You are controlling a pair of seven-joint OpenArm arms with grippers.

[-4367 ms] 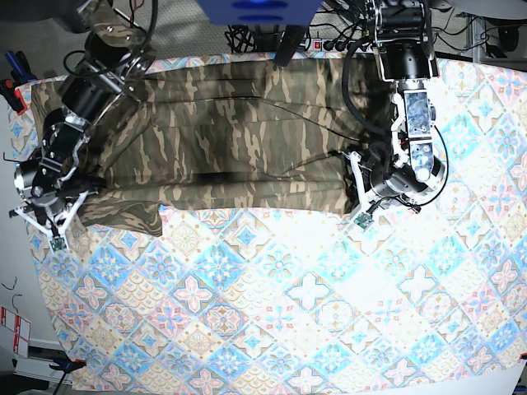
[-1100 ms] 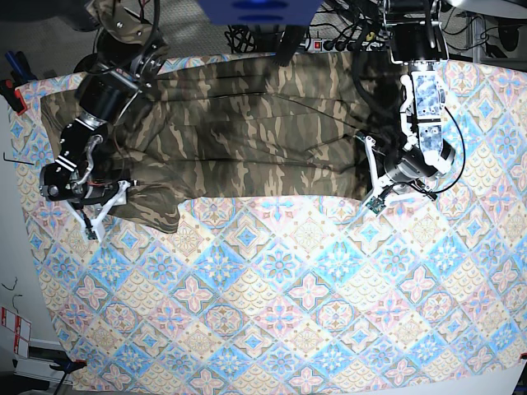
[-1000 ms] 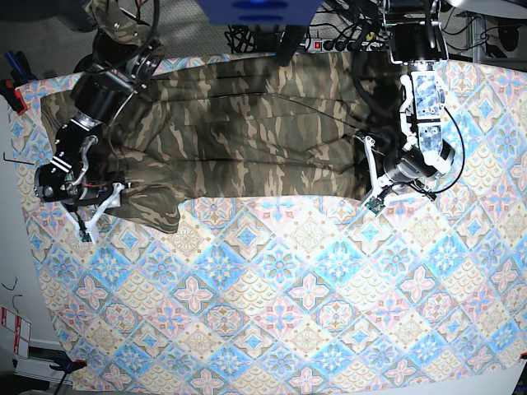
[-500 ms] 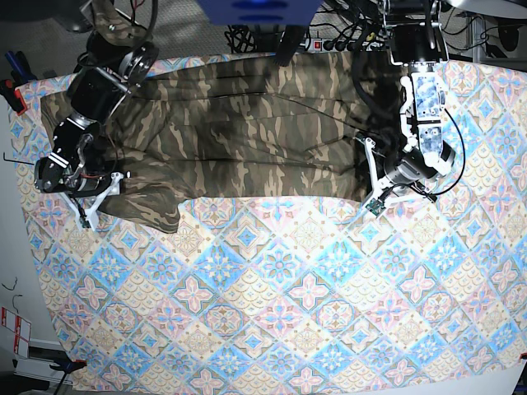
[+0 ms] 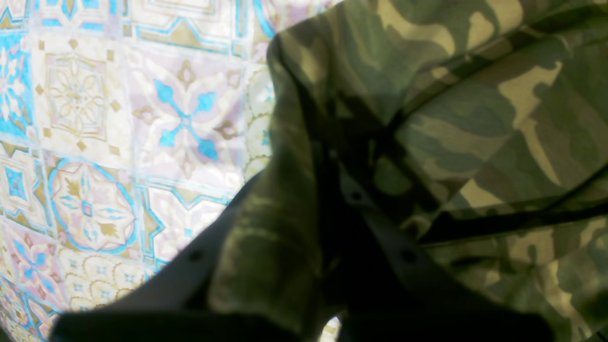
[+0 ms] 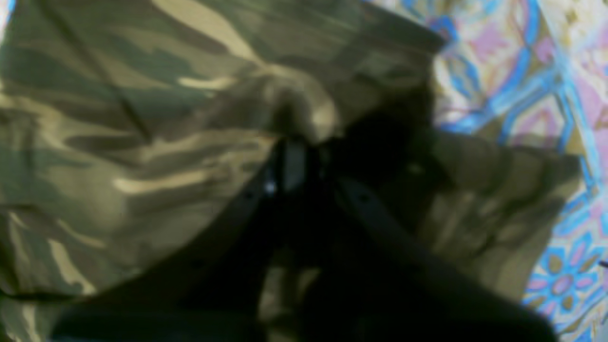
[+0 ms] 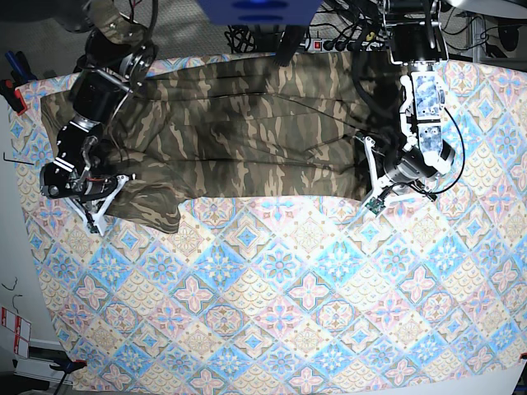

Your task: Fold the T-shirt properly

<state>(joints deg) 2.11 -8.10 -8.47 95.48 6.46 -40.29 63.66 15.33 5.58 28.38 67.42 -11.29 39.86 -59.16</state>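
Note:
The camouflage T-shirt [image 7: 239, 132] lies spread across the far part of the table in the base view. My left gripper [image 7: 367, 174] sits at the shirt's right end, near its front edge. In the left wrist view its dark fingers [image 5: 351, 199] are shut on a raised fold of the T-shirt [image 5: 475, 118]. My right gripper [image 7: 107, 199] is at the bunched left end of the shirt. The right wrist view is blurred, but its fingers [image 6: 289, 166] meet, with the T-shirt [image 6: 142, 118] pinched between them.
A tablecloth [image 7: 313, 304] printed with blue and pink tiles covers the table. Cables and a power strip [image 7: 329, 45] lie behind the far edge. A blue object [image 7: 15, 70] sits at the middle of the far edge.
My right gripper has shut on the shirt's bunched left end, after shifting a little along that edge. The left gripper has kept its hold and place.

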